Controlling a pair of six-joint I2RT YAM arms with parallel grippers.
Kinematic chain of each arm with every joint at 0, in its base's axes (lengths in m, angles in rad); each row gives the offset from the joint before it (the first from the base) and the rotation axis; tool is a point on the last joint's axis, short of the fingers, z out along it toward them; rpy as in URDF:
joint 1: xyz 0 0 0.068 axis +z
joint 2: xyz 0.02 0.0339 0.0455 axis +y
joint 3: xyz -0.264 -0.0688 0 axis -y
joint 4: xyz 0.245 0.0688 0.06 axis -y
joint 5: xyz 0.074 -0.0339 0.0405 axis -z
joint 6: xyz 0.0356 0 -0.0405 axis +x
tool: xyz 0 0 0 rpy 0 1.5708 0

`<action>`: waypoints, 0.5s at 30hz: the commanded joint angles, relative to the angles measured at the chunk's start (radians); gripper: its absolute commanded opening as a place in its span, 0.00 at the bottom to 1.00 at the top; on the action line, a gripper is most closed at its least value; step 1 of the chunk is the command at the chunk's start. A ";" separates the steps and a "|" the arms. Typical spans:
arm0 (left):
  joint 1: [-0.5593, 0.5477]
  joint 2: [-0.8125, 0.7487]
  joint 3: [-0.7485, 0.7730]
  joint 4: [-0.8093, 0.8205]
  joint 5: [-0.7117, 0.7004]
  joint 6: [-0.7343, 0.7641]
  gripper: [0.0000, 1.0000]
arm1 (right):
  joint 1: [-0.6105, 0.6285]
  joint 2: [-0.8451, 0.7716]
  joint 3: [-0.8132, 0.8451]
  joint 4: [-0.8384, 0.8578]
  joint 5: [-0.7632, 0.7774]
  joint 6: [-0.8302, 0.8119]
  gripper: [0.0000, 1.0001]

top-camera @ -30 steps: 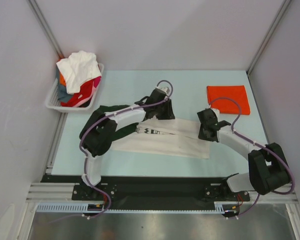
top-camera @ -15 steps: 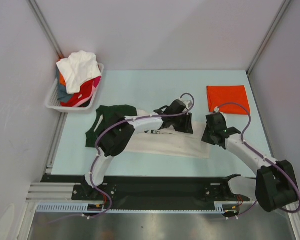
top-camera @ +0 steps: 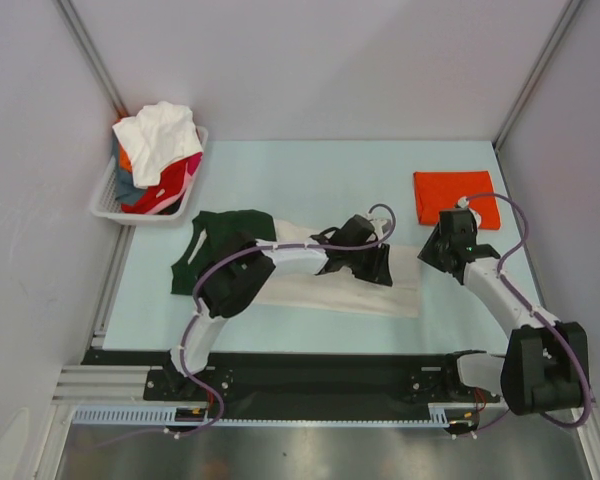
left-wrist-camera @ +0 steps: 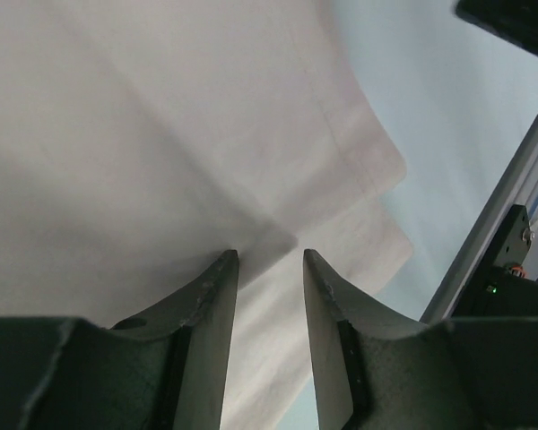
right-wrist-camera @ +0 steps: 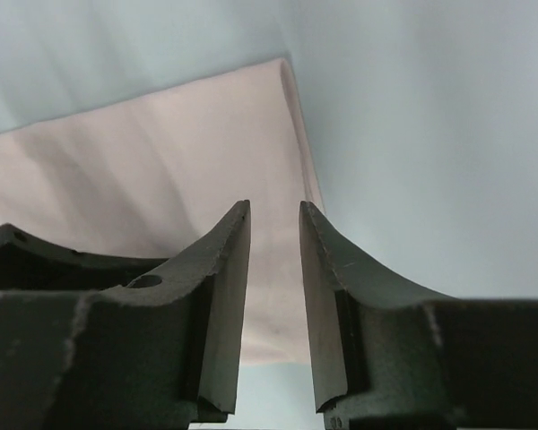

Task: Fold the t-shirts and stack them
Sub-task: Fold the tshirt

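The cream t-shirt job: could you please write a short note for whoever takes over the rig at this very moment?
Left gripper: open, tips at a crease in the cream t-shirt.
Right gripper: open, over that shirt's right end.
Done: orange-red t-shirt lies folded at the far right of the table.
Left to do: the cream shirt is only partly folded, with its green sleeve spread out. The other shirts are heaped in the white basket.
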 commanded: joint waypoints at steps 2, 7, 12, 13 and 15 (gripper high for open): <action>-0.023 -0.066 -0.066 0.058 0.040 0.021 0.41 | -0.038 0.078 0.037 0.096 -0.116 0.014 0.36; -0.024 -0.213 -0.225 0.202 -0.003 0.006 0.50 | -0.086 0.127 0.014 0.162 -0.237 0.031 0.40; -0.056 -0.293 -0.279 0.206 -0.017 0.006 0.57 | -0.107 0.185 0.011 0.189 -0.262 0.014 0.42; -0.061 -0.292 -0.285 0.207 -0.015 -0.001 0.57 | -0.107 0.191 0.006 0.196 -0.262 0.012 0.43; -0.073 -0.277 -0.291 0.215 -0.009 -0.014 0.58 | -0.115 0.211 -0.006 0.214 -0.261 0.008 0.42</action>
